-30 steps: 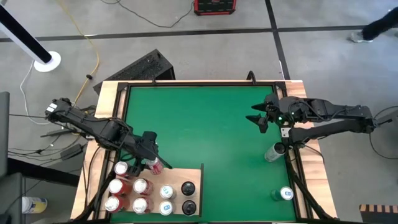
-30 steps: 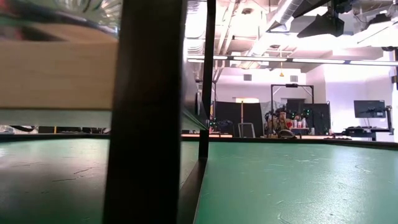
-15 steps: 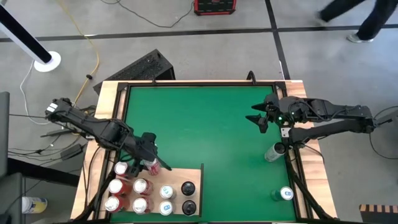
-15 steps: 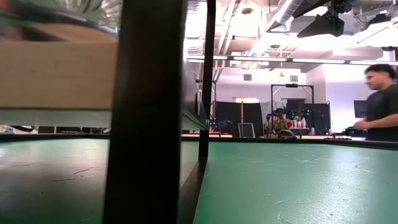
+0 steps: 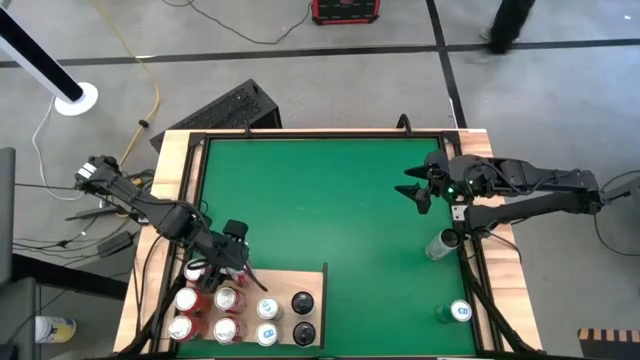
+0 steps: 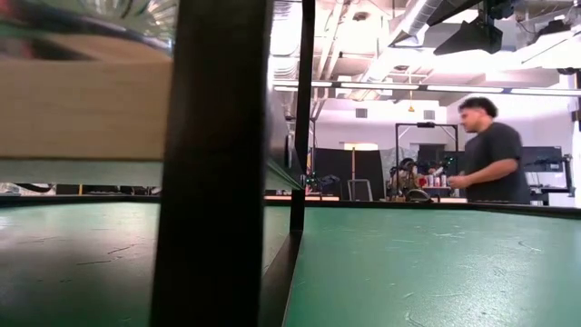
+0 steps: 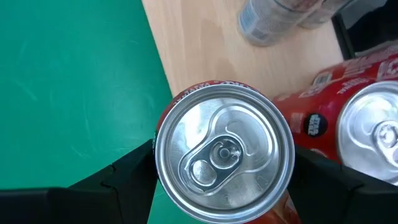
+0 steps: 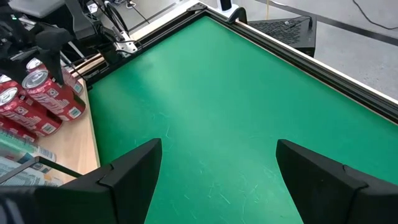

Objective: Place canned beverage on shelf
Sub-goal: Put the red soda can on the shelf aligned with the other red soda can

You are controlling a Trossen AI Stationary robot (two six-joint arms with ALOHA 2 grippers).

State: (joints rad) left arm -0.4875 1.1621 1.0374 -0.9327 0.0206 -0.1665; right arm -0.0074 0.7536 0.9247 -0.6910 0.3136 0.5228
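Note:
A red beverage can (image 7: pixel 224 152), seen top-on in the left wrist view, sits between the fingers of my left gripper (image 5: pixel 232 262) over the far left corner of the pale wooden shelf (image 5: pixel 285 283). The shelf lies on the green mat (image 5: pixel 330 200) at its near left and bears several upright cans: red (image 5: pixel 226 299), white (image 5: pixel 267 308) and black (image 5: pixel 302 303). My right gripper (image 5: pixel 415 192) waits open above the mat's right side, with nothing between its fingers. My left gripper pinches the red can's side wall just under the top rim (image 7: pixel 163 140) between its two fingers (image 7: pixel 127 174), one on each side. The fingers come steeply from above. The can stands nearly upright; the can itself hides whether its base touches the shelf.
A clear can (image 5: pixel 440 243) stands at the mat's right edge and a blue-topped can (image 5: pixel 457 313) stands near the near right corner. Red cans (image 7: pixel 367 93) stand close beside the held one. A person (image 6: pixel 490 163) moves in the room behind.
My left gripper has carried the red can a little toward the table's near edge and down, closer to the red cans on the shelf, still shut on it. A person has walked across the room behind the table.

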